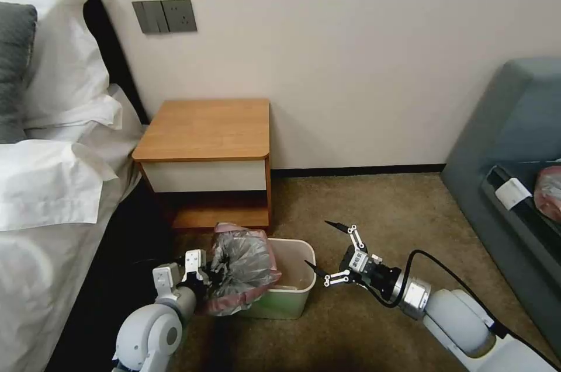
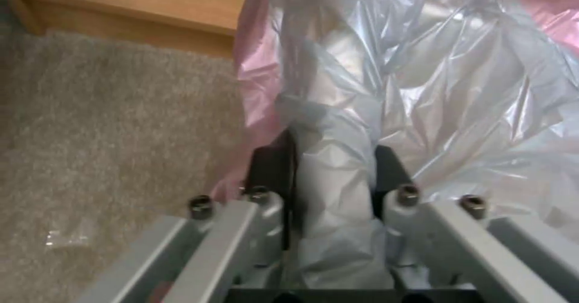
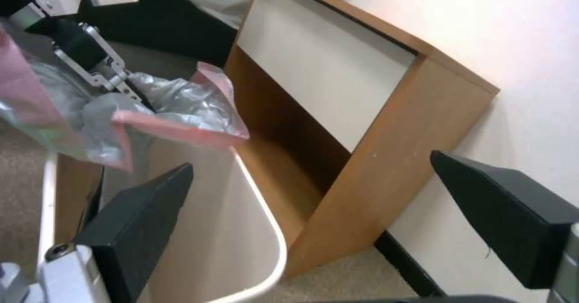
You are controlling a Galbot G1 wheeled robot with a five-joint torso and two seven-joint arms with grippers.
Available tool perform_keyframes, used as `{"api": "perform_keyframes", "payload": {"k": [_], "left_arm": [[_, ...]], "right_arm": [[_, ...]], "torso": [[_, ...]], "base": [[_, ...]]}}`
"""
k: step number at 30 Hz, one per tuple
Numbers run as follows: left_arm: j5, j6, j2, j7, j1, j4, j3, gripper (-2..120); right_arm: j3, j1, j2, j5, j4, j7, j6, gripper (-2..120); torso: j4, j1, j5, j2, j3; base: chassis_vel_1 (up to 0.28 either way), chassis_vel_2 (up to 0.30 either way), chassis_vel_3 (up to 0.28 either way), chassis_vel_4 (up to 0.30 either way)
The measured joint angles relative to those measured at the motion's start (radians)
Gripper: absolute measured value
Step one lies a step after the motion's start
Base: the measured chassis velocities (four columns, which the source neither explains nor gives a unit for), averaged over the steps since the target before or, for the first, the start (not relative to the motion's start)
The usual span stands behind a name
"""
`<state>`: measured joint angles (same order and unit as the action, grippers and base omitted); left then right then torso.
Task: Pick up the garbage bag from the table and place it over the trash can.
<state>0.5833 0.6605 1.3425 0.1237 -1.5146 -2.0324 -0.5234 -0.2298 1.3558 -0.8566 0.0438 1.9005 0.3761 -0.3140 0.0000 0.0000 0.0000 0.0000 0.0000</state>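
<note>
Left pincer (image 1: 204,278) clamped on garbage bag (image 1: 241,267) over trash can (image 1: 295,290); right pincer (image 1: 321,249) wide open, empty.

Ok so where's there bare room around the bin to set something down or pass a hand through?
The table top is bare. Open carpet lies between the trash can and the sofa, above the open right hand. It is crowded at the can's left side, where the left hand holds the garbage bag over the rim.

Head camera looks down from above at the table (image 1: 204,129) and trash can (image 1: 292,278); both wrist cameras sit close, sharing the garbage bag (image 2: 422,90).
</note>
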Motion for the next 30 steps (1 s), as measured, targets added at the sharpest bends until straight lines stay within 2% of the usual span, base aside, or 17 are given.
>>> {"api": "perform_keyframes", "payload": {"k": [2,4,10,12,14,15,16,18,19,21,24,25,28,30], "left_arm": [[-0.007,-0.010,0.005,0.012,-0.005,-0.004,0.000,9],[-0.010,-0.016,0.007,0.015,-0.007,-0.006,0.000,7],[-0.013,-0.069,0.014,0.037,-0.012,-0.011,0.001,7],[-0.026,-0.134,0.018,0.033,-0.017,-0.012,0.003,7],[-0.027,-0.139,0.018,0.032,-0.018,-0.012,0.003,7],[-0.051,-0.246,0.021,0.003,-0.028,-0.012,0.008,7],[-0.051,-0.246,0.021,0.003,-0.028,-0.012,0.008,7],[-0.107,-0.421,0.030,-0.063,-0.046,-0.014,0.014,7],[-0.131,-0.478,0.037,-0.085,-0.052,-0.014,0.015,7],[-0.140,-0.494,0.038,-0.089,-0.054,-0.014,0.016,7],[-0.206,-0.585,0.047,-0.108,-0.060,-0.014,0.014,7],[-0.206,-0.585,0.047,-0.108,-0.060,-0.014,0.014,7],[-0.253,-0.635,0.048,-0.109,-0.072,-0.019,0.010,7],[-0.268,-0.647,0.048,-0.109,-0.074,-0.020,0.008,7]], "right_arm": [[0.003,-0.003,0.000,0.000,0.001,0.000,0.000,100],[0.005,-0.003,0.000,0.000,0.002,0.000,0.000,100],[0.016,-0.004,0.000,0.015,0.021,-0.025,0.008,100],[0.033,-0.005,0.001,0.045,0.043,-0.066,0.028,100],[0.035,-0.005,0.002,0.051,0.046,-0.072,0.031,100],[0.066,-0.007,0.002,0.128,0.086,-0.130,0.083,100],[0.066,-0.007,0.002,0.128,0.086,-0.130,0.083,100],[0.152,-0.029,-0.004,0.343,0.193,-0.286,0.225,100],[0.201,-0.055,-0.015,0.456,0.244,-0.373,0.303,100],[0.209,-0.061,-0.018,0.476,0.253,-0.389,0.317,100],[0.274,-0.130,-0.052,0.637,0.333,-0.488,0.433,100],[0.274,-0.130,-0.052,0.637,0.333,-0.488,0.433,100],[0.315,-0.189,-0.090,0.798,0.407,-0.570,0.529,100],[0.329,-0.201,-0.103,0.841,0.421,-0.592,0.550,100]], "torso": [[0.0001,0.000,0.0000,0.000,0.000],[0.0001,0.000,0.0000,0.000,0.000],[0.0000,0.000,0.0000,0.000,0.000],[0.0000,0.000,-0.0001,0.000,0.000],[0.0000,0.000,-0.0001,0.000,0.000],[0.0001,0.000,0.0000,0.000,0.000],[0.0001,0.000,0.0000,0.000,0.000],[0.0000,0.000,-0.0001,0.000,0.000],[0.0000,0.000,-0.0002,0.000,0.000],[0.0000,0.000,-0.0001,0.000,0.000],[0.0003,0.000,0.0001,0.000,0.000],[0.0003,0.000,0.0001,0.000,0.000],[0.0002,0.000,-0.0004,0.000,0.000],[0.0002,0.000,-0.0001,0.000,0.000]], "base": [[0.000,0.000,0.000,0.000],[0.000,0.000,0.000,0.000],[0.000,0.000,0.000,0.000],[0.000,0.000,0.000,0.000],[0.000,0.000,0.000,0.000],[0.000,0.000,0.000,0.000],[0.000,0.000,0.000,0.000],[0.000,0.000,0.000,0.000],[0.000,0.000,0.000,0.000],[0.000,0.000,0.000,0.000],[0.000,0.000,0.000,0.000],[0.000,0.000,0.000,0.000],[0.000,0.000,0.000,0.000],[0.000,0.000,0.000,0.000]]}}
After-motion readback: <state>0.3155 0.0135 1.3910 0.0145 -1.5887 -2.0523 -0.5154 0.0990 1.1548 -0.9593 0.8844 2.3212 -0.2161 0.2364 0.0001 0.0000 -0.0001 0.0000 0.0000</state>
